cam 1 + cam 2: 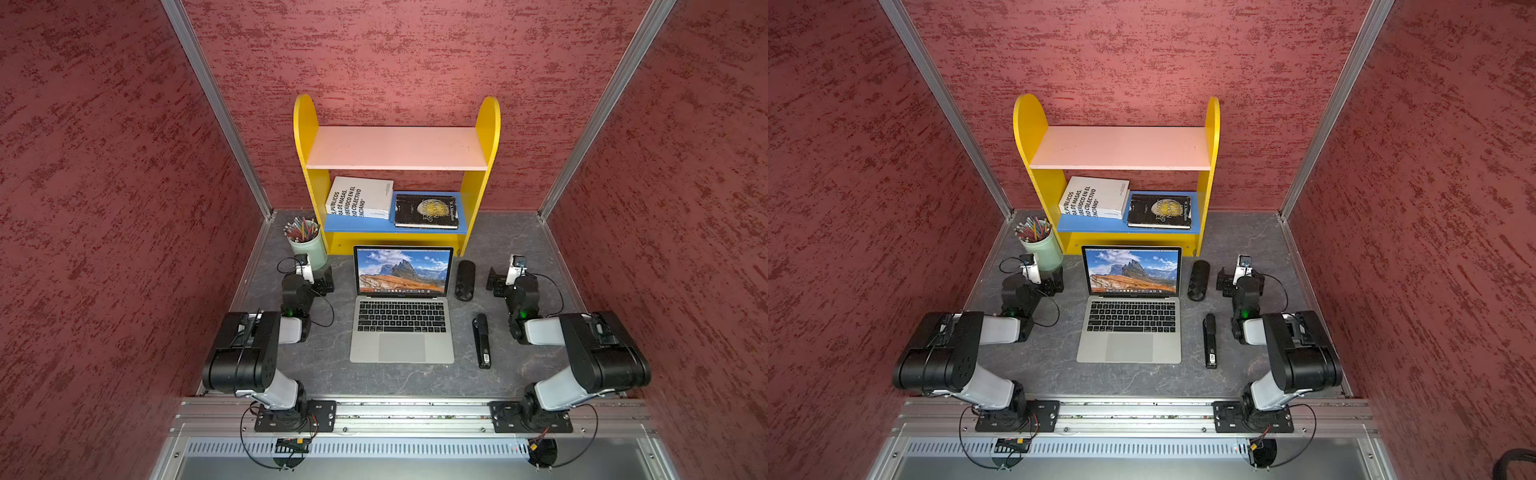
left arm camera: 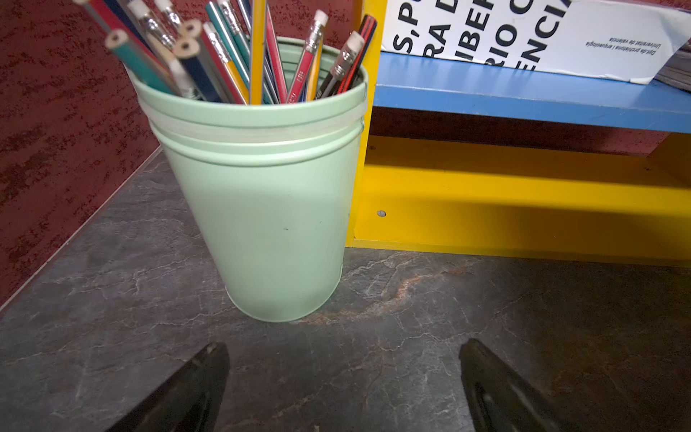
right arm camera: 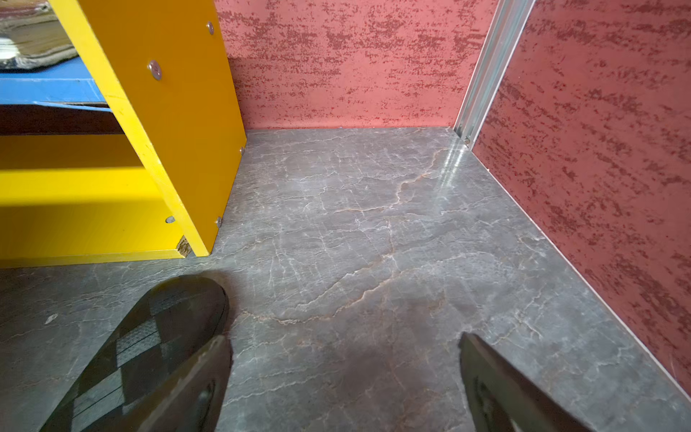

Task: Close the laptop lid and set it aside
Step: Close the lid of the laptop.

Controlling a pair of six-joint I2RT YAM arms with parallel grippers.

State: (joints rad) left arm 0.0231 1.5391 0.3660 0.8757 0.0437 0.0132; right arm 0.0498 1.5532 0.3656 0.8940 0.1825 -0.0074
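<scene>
Open laptop [image 1: 402, 332] at the centre of the grey marbled tabletop [image 1: 324, 374], seen in both top views. Its base lies flat, with keyboard and trackpad facing up. The laptop lid [image 1: 403, 271] stands raised, close to upright, with a mountain picture on its screen, directly in front of the yellow bookshelf [image 1: 305, 137]. On the shelf's blue board lie 2 books side by side: a white book [image 1: 360, 197] and a black-covered book [image 1: 426, 211]. A green pencil cup [image 1: 311, 249] stands just beside the shelf's side panel, to the left of the lid. To the right of the laptop, a black oval case [image 1: 465, 280] lies near the lid and a black stapler [image 1: 483, 340] near the keyboard. The left end effector [image 2: 342, 348] is released, its fingers spread over bare tabletop, and it faces the pencil cup. The right end effector [image 3: 346, 342] is also released and grasps nothing. The case lies just beside 1 of its fingers; they do not touch. Neither end effector touches the laptop.
</scene>
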